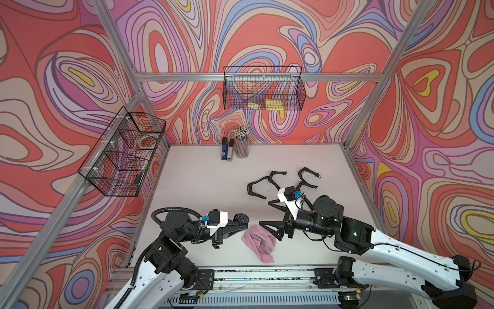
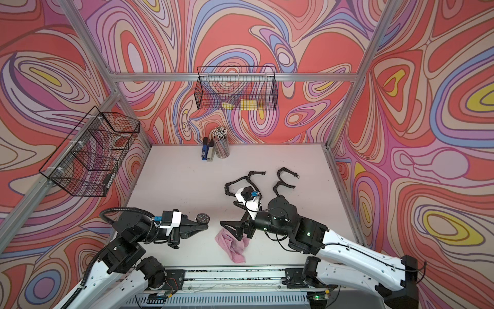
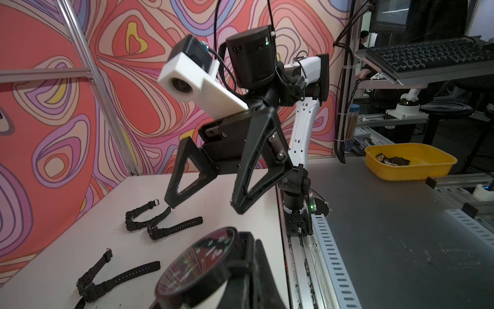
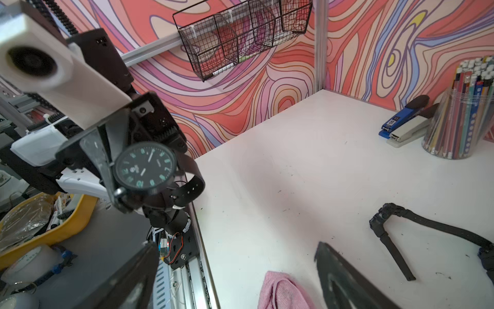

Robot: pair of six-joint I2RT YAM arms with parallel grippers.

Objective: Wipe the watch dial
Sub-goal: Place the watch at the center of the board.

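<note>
A black watch with a round dark dial [image 1: 242, 218] [image 2: 203, 218] is held off the table, and my left gripper [image 1: 242, 226] is shut on its strap. The dial faces the right wrist view [image 4: 145, 168] and shows its green numerals; it fills the near part of the left wrist view [image 3: 195, 267]. A crumpled pink cloth [image 1: 259, 240] [image 2: 232, 244] [image 4: 283, 291] lies loose on the white table near the front edge. My right gripper [image 1: 265, 212] [image 3: 204, 208] [image 4: 235, 247] hangs open well above the cloth's far end, with nothing between its fingers.
Several black watches with loose straps [image 1: 270, 182] [image 3: 160, 224] lie behind the right arm. A pencil cup [image 1: 242, 145] and two staplers [image 1: 226, 151] stand at the back wall. Wire baskets [image 1: 263, 88] [image 1: 125, 152] hang on the walls. A yellow tray [image 3: 409, 160] sits beyond the table.
</note>
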